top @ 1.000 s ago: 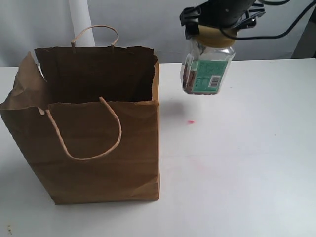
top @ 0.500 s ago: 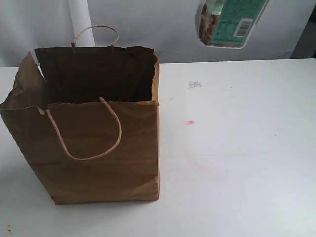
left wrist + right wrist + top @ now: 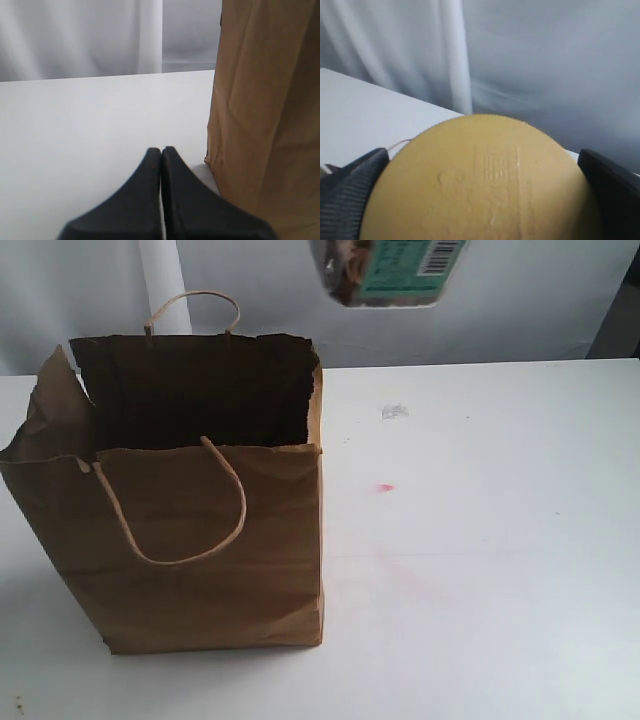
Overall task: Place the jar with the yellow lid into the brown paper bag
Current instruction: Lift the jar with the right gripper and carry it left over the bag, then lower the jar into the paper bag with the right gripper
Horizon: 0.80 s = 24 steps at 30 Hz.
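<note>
One jar held high, bag open below.
Right gripper (image 3: 481, 196) clamps the yellow-lidded jar (image 3: 385, 270) by its lid, up at the top edge, just right of the brown paper bag (image 3: 205, 540) standing on the white table (image 3: 500, 570). Left gripper (image 3: 161, 150) is pressed closed, empty, near the bag.

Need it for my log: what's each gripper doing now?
Left gripper: closed, empty.
Right gripper: closed on the jar.
</note>
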Available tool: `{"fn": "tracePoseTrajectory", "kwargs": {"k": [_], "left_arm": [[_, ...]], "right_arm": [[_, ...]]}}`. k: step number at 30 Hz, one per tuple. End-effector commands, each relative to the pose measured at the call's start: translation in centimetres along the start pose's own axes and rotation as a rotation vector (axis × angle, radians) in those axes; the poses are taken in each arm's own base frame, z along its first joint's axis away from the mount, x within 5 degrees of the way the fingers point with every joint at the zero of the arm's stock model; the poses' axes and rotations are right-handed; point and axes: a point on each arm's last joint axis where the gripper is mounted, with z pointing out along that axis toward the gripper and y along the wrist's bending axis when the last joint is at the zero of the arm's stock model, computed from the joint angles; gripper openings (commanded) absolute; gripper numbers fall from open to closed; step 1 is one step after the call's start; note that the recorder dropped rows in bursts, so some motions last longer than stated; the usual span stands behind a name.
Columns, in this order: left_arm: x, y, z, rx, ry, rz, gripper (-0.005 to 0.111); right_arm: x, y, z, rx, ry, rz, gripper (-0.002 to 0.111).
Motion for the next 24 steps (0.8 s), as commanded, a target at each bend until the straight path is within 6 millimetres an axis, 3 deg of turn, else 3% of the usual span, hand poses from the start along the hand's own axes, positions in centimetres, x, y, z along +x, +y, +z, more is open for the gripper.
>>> {"fn": "tracePoseTrajectory", "kwargs": {"k": [1, 10, 17, 24], "left_arm": [[-0.1, -0.1, 0.0, 0.008, -0.008, -0.006, 0.001], [-0.1, -0.1, 0.0, 0.008, -0.008, -0.006, 0.001], [-0.1, -0.1, 0.0, 0.008, -0.008, -0.006, 0.001], [-0.1, -0.1, 0.0, 0.008, -0.008, -0.006, 0.001]], "right_arm": [[-0.7, 3.5, -0.6, -0.114, -0.104, -0.035, 0.000], [0.1, 8.4, 0.2, -0.249, -0.110, -0.063, 0.000], [1.8, 10.8, 3.8, -0.272, -0.035, -0.093, 0.000], [3.5, 11.6, 6.8, -0.257, 0.057, -0.070, 0.000]]}}
